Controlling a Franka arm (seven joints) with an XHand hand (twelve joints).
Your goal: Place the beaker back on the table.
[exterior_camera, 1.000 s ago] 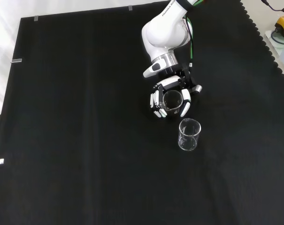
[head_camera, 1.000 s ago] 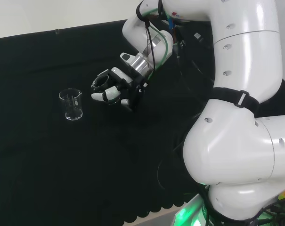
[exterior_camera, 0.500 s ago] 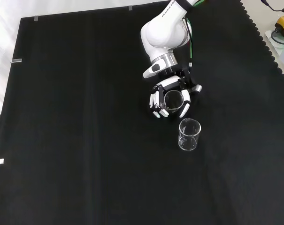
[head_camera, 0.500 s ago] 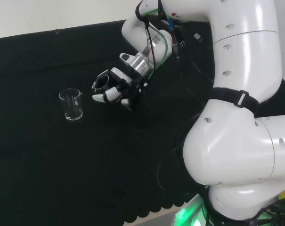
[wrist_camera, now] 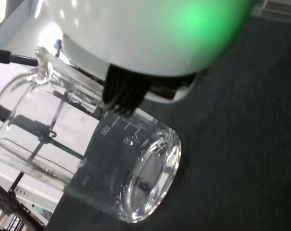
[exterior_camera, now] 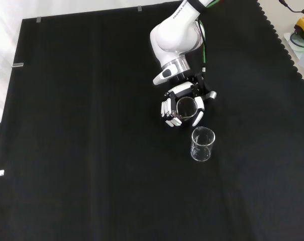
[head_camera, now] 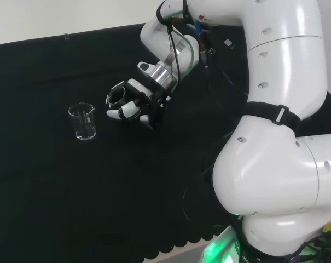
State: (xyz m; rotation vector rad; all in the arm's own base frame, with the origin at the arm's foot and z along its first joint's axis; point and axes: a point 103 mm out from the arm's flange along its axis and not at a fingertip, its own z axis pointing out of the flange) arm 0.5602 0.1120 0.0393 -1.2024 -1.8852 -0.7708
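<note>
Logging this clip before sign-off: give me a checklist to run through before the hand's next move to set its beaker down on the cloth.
1. Beaker held: the hand has its fingers curled round the held beaker: ok.
2. Held beaker upright: its mouth leans toward the camera in the front view: not yet.
3. Gap to the second beaker: it stands apart from the hand on the cloth, but near: ok, tight.
4. Contents of held beaker: wrist view shows clear glass, nothing plainly inside: ok.
5. Base touching cloth: cannot tell.

The held beaker [wrist_camera: 87,159] is cut off at the wrist view's edge; the hand's [wrist_camera: 150,38] palm is blurred.
</note>
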